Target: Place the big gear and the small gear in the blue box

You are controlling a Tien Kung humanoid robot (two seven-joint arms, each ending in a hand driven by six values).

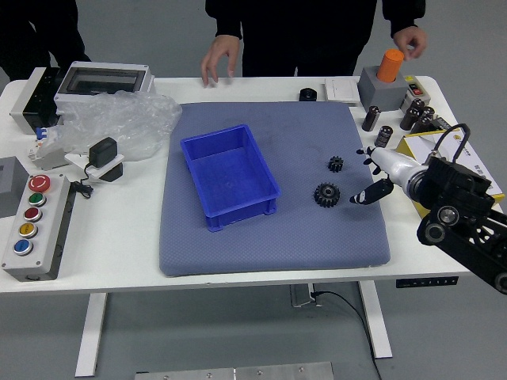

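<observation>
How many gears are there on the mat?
2, both right of the blue box: the small gear and, nearer the robot, the big gear. The robot hand seems to hide none.

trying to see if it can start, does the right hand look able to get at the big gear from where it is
Probably yes: the right hand is just right of the big gear, nothing between them, fingers open.

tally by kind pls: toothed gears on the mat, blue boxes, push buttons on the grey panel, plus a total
Gears: 2 (big gear, small gear)
Blue box: 1
Push buttons: 5 (large red button, green button, smaller red button, yellow button, blue button)
Total: 8
</observation>
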